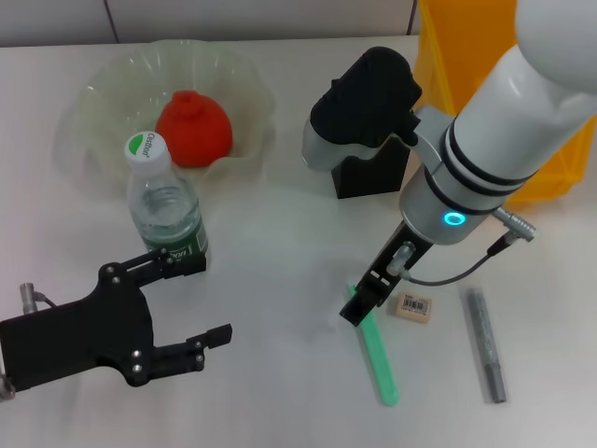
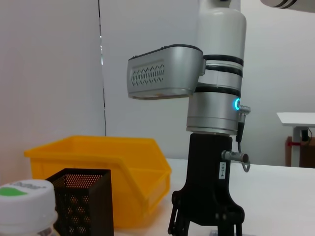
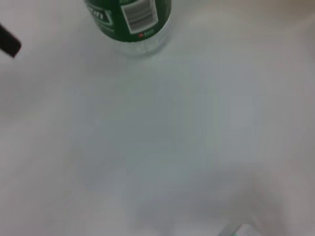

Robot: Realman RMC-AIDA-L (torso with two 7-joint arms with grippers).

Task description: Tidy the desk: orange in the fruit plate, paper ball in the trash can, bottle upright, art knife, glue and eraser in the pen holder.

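Two grippers are mine, and only the right one is busy. On the desk (image 1: pixel 280 233) the biggest thing is the trash can (image 1: pixel 466 56), yellow, at the far right corner, set back so that it takes nothing from my working space. Next comes the fruit plate (image 1: pixel 103 84) at the far left, and the orange (image 1: pixel 193 129) already sits in it, so I judge that step done. Just nearer than the plate the bottle (image 1: pixel 166 201) stands upright, cap on top; the cap carries green lettering too small for me to read, and the right wrist view shows a barcode on its dark green label. The pen holder (image 1: pixel 373 173) stands mid-desk beside the can, partly hidden behind my right forearm.

My left gripper (image 1: pixel 196 303) is held above the desk near the front left edge, jaws spread wide and empty, just beside the bottle but not touching it (parked, I would say).

My right gripper (image 1: pixel 368 294) hangs tip-down over the upper end of a green stick-like item (image 1: pixel 378 355), likely the art knife, lying toward the front edge. Its fingers are not closed on it. Close to the right lies the eraser (image 1: pixel 411 306), barcode label up, and beyond it a grey pen-like tube (image 1: pixel 485 343), perhaps the glue.
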